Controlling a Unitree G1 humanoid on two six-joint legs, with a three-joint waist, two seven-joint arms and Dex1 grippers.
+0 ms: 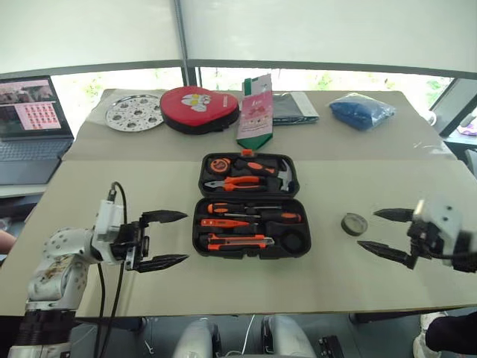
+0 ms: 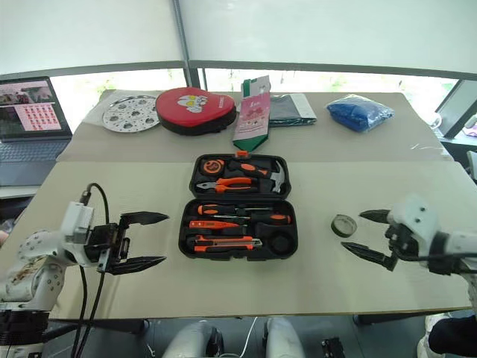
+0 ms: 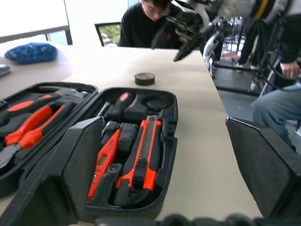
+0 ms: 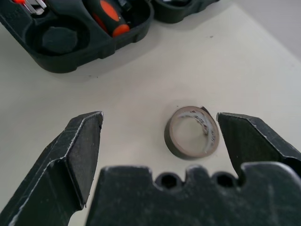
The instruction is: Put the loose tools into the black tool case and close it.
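Closing in on the last stray piece, the right gripper (image 1: pixel 384 231) hangs with its two black fingers spread wide and nothing between them, just to the right of the grey tape roll (image 1: pixel 354 223). The roll lies flat on the table (image 1: pixel 112 186), hole upward, a short way right of the black tool case (image 1: pixel 252 206), so it sits between the case and that gripper. In the right wrist view the roll (image 4: pixel 192 131) is ahead of the fingers, nearer one finger than the other, not yet centred in the gap. It is a ring, so it has no long axis to line up with; what matters is squaring the gap over it.

Over on the far side of the case, the left gripper (image 1: pixel 162 239) is open too and empty, fingers pointing at the case's left edge. The right arm is plainly the nearer one for the roll.

Inside the open case, the two screwdrivers (image 1: pixel 250 212), the utility knife (image 1: pixel 237 241) and the tester pen (image 1: pixel 223 223) already lie in their recesses, and the round pocket at the lower right looks vacant, likely the roll's home.

Harder to read: the left wrist view cuts off the lid half, a seated person across the table sits behind the right gripper there, and the case's latch cannot be picked out with confidence.
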